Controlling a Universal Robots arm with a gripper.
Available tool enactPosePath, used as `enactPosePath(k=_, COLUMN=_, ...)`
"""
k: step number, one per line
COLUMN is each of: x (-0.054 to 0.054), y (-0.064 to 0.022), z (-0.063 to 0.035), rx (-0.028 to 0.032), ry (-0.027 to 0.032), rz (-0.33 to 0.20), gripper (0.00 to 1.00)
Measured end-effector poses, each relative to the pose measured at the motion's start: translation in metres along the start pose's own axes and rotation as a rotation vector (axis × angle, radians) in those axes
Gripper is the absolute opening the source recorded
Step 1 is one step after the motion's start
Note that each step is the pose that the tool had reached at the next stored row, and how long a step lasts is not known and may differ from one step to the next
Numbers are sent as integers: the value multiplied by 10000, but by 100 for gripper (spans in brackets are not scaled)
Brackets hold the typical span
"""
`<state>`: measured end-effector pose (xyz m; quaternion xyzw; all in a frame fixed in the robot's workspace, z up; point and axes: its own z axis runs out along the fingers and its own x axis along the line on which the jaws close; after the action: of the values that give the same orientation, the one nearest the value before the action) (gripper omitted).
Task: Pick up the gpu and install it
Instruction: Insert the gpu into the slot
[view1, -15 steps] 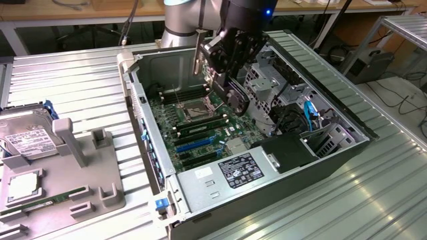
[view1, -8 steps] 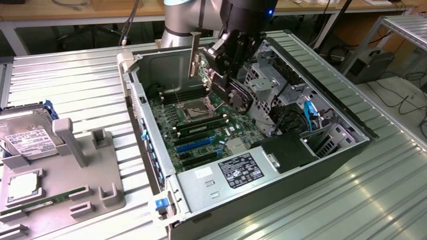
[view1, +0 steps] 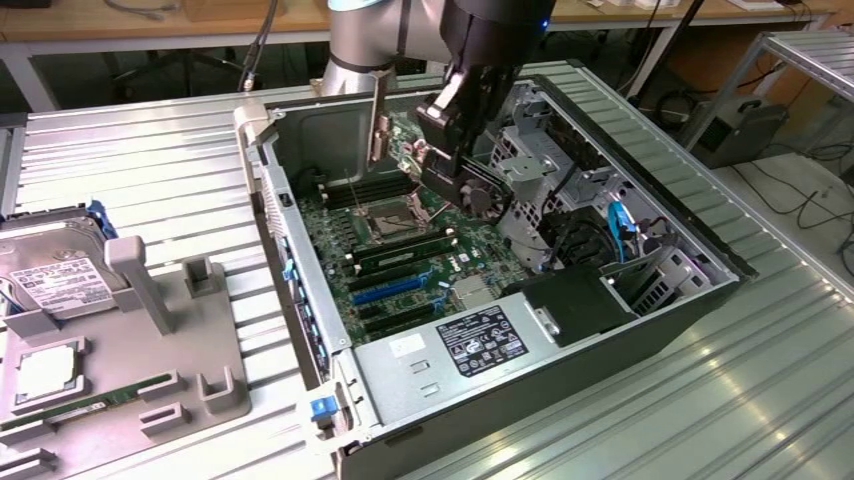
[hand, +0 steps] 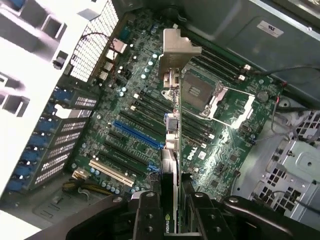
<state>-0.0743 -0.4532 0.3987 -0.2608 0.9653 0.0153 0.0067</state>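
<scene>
My gripper (view1: 449, 150) hangs over the open computer case (view1: 694, 300), shut on the gpu (view1: 470, 188). The card is black with a round fan on one face, and its narrow silver bracket (view1: 379, 118) points toward the case's back wall. In the wrist view the gpu (hand: 170, 150) is seen edge-on between my two black fingers (hand: 148, 216), with the bracket (hand: 176, 49) at its far end. It floats above the green motherboard (hand: 120, 112), over the area between the CPU socket (hand: 206, 95) and the blue expansion slot (hand: 138, 135). It touches no slot.
A silver drive cage (view1: 537, 160), black cables and a blue cable (view1: 617, 222) crowd the case's side toward the exterior view's right. The power supply (view1: 470, 342) sits at the near end. Outside, a hard drive (view1: 54, 280) and a memory stick (view1: 94, 402) rest on a grey fixture (view1: 167, 335).
</scene>
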Motion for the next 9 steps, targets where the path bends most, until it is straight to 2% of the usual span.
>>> enactPosePath(k=1, x=0, y=0, z=4, rx=1, ry=-5, rz=-338, gripper=26)
enactPosePath(k=9, x=1, y=0, z=24, rx=-13, ry=1, rz=-1864, gripper=26)
